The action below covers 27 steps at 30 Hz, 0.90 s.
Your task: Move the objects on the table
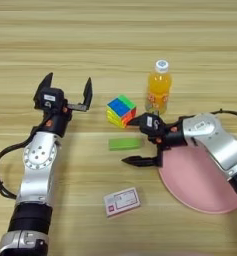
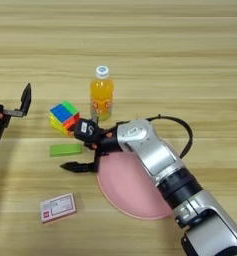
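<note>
Cube: sitting mid-table, just left of the bottle.
Block: lying just below the cube.
Box: lying nearer the front edge, apart.
Right gripper: hovering spread beside the block, holding nothing, over the plate's left rim.
Left gripper: hanging spread, empty, left of the cube.

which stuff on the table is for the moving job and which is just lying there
For the job:
- puzzle cube
- green block
- red-and-white card box
- orange-juice bottle
- right claw, open, by the green block
- left claw, open, off to the left

Just there:
- pink plate
</note>
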{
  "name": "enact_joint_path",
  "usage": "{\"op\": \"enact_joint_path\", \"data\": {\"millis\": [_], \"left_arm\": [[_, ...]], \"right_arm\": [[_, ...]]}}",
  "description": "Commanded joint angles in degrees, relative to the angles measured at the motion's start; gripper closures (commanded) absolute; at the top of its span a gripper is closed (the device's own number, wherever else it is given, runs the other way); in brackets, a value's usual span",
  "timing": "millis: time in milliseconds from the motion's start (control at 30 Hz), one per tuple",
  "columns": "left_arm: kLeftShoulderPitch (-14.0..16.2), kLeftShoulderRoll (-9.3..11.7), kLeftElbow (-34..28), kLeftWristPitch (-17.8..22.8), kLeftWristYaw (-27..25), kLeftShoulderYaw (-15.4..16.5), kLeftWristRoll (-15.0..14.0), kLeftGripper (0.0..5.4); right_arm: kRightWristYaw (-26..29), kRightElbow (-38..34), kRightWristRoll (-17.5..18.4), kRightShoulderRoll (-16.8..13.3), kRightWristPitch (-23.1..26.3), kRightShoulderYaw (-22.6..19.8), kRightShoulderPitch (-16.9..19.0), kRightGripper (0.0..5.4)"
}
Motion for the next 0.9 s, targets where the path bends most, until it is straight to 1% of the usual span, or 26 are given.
{"op": "enact_joint_path", "data": {"millis": [33,300,367,567,600,667,733,900], "left_arm": [[-0.2,-0.2,-0.3,0.1,0.2,-0.3,0.6,0.00],[-0.5,-0.2,0.0,0.0,0.3,-0.3,0.8,0.00],[-0.6,-0.2,0.2,-0.1,0.3,-0.3,0.7,0.00],[-0.8,-0.3,0.3,-0.2,0.3,-0.3,0.8,0.00],[-0.8,-0.4,0.3,-0.2,0.3,-0.3,0.8,0.00],[-0.8,-0.5,0.2,-0.1,0.4,-0.4,0.9,0.00],[-0.7,-0.6,0.2,-0.1,0.5,-0.5,1.0,0.00],[-0.6,-1.0,0.1,-0.2,1.0,-0.7,1.1,0.00]], "right_arm": [[0.7,1.8,-1.7,-0.5,-0.4,0.7,-2.1,0.01],[0.1,7.5,-4.1,1.0,-1.5,1.5,-4.4,0.01],[-0.3,9.3,-4.8,1.8,-1.7,1.6,-5.4,0.01],[0.6,12.6,-6.0,3.4,-1.3,2.5,-7.7,0.01],[0.6,13.2,-6.2,3.7,-1.3,2.6,-8.1,0.17],[0.8,14.5,-6.4,4.2,-1.0,2.7,-8.9,0.26],[1.0,15.4,-6.9,4.6,-0.9,2.9,-9.6,0.53],[2.2,15.3,-7.5,4.9,-0.9,3.3,-10.1,1.11]]}}
